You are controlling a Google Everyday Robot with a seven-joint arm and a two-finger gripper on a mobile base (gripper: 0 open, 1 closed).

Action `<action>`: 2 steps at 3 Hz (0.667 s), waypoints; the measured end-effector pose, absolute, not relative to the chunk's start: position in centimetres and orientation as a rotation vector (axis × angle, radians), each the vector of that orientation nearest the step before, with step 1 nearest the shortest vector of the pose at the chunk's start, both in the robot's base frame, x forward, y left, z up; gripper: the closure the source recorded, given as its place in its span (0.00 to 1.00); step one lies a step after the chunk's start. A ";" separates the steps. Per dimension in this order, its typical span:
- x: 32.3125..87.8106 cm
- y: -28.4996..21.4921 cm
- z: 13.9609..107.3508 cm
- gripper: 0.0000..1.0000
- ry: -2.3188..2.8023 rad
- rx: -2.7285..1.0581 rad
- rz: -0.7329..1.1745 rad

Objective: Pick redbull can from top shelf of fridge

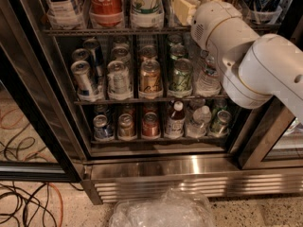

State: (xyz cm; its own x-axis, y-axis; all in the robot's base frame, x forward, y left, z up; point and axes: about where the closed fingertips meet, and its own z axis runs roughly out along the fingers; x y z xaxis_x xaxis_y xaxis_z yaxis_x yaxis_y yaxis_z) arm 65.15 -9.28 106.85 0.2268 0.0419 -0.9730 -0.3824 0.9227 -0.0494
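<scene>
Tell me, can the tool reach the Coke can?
Probably yes. The tool is up at the top shelf, just right of the white-and-green can. The Coke can stands at the shelf's front, one lane further left, with nothing in front of it. The tool would need to shift left.

Dim warm light, glare on the fridge [156, 168] base; pincer [182, 6] pale at the top shelf [109, 31].

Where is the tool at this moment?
In the camera view the tool is at the upper edge, right of centre, reaching in at the top shelf of the fridge, just right of the white-and-green can.
</scene>
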 end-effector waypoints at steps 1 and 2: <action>65.1 -9.1 107.3 1.00 1.299 -0.305 0.295; 65.1 -9.1 108.1 1.00 1.263 -0.311 0.281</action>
State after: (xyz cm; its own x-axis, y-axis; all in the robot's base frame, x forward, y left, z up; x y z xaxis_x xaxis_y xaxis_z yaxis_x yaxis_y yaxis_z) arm 65.13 -9.10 108.05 0.2791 0.0358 -0.9596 -0.3738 0.9245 -0.0743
